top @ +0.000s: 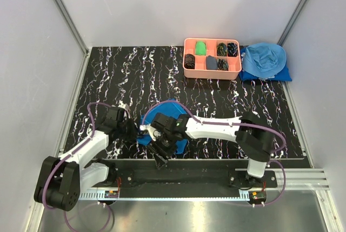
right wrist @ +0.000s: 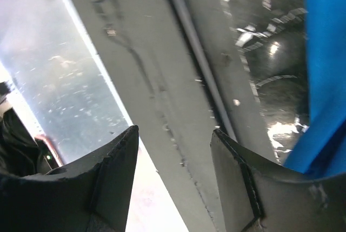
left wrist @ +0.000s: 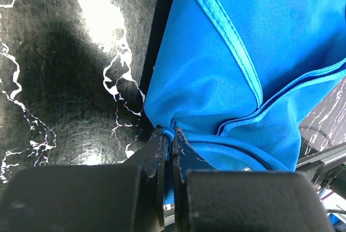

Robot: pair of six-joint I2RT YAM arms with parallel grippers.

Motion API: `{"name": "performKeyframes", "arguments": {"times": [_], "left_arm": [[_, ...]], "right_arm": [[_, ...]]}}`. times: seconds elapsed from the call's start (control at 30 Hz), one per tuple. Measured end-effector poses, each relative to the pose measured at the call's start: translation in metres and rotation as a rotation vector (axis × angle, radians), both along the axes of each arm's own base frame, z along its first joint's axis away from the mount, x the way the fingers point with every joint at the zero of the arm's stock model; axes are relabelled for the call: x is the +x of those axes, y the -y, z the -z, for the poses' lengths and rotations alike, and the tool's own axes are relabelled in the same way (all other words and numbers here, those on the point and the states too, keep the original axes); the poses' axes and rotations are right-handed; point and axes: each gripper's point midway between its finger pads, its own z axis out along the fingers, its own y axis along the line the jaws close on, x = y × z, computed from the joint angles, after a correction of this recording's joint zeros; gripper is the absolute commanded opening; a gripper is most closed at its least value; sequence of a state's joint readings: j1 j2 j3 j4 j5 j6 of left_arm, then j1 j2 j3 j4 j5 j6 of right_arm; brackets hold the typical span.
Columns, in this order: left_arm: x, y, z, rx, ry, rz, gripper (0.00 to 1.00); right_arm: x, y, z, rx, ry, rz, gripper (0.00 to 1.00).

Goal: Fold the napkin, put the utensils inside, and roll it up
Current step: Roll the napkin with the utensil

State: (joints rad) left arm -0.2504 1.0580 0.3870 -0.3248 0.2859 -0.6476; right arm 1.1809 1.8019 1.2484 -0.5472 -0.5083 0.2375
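Black marbled table, pink tray, sky-blue cloth heap, napkin near edge

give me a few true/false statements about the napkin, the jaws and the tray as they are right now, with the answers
1. The left jaws are shut on the napkin. True.
2. The right jaws are clamped on the napkin. False: they stand open with nothing between them, and the napkin is off to one side of them.
3. The pink tray sits at the far side of the table, next to a sky-blue cloth heap. True.
4. The napkin lies spread flat in the middle of the table. False: it is bunched in layers close to the table's near edge.
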Motion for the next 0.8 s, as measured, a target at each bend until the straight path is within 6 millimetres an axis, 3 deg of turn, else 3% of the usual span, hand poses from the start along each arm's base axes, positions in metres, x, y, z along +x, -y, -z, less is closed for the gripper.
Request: {"name": "performKeyframes", "arguments": {"times": [0.13,0.5,0.8], "left_arm": [[0.0,0.0,0.0,0.001,0.003,0.007,0.0],[0.0,0.0,0.0,0.004,0.006,0.014,0.0],[-0.001,0.001,0.0,-0.002,0.005,0.022,0.0]], "right_arm": [[0.009,0.011,0.016,-0.065,0.002,0.054,0.64],[0.066,0.039,0.025,-0.109,0.016,0.221,0.64],[0.074,0.058,0.036,-0.143,0.001,0.258,0.64]]}}
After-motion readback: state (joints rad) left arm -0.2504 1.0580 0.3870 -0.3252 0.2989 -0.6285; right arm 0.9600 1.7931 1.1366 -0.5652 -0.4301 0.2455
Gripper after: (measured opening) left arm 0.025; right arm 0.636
